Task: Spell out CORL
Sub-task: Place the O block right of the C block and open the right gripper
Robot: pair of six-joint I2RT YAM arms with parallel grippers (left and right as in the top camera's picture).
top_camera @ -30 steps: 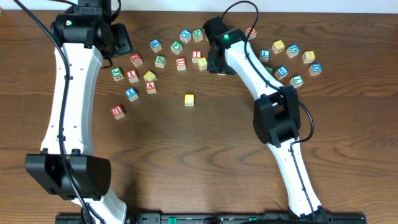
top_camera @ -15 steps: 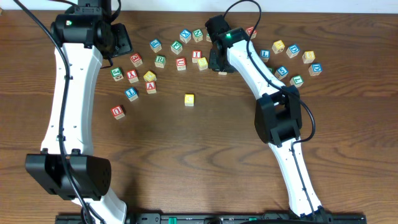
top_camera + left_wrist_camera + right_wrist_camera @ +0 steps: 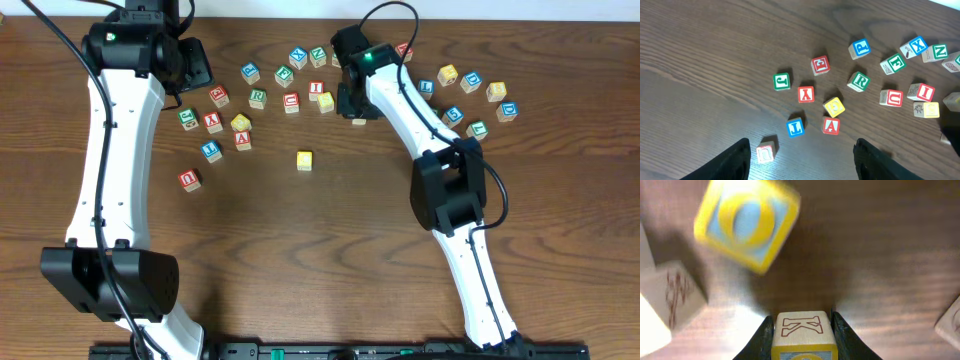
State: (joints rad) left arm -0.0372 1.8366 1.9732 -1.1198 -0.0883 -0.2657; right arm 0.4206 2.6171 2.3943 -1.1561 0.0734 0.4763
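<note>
The right end effector (image 3: 802, 332) is pinching a K cube (image 3: 801, 325) at the bottom centre of the right wrist view, with one finger pressed against each side of it. The K face points at the camera, and a yellow-rimmed face shows just below it. Beyond it, in the upper left of that view, an O cube (image 3: 745, 222) lies tilted and blurred, showing a yellow letter on blue. It is apart from the held cube.

In the overhead view this end effector sits at upper centre, inside the row of scattered cubes on the table (image 3: 300, 250). A lone yellow cube (image 3: 304, 159) rests below that row, near the middle of the frame and well apart from the others. The green R cube (image 3: 258, 97) lies in the left cluster, upper left of centre. The blue L cube (image 3: 425, 88) lies in the right cluster, just right of the right arm.

The left end effector (image 3: 801, 150) hangs with its fingers spread wide and nothing between them. It is at the upper left of the overhead view, beside the left cluster.
</note>
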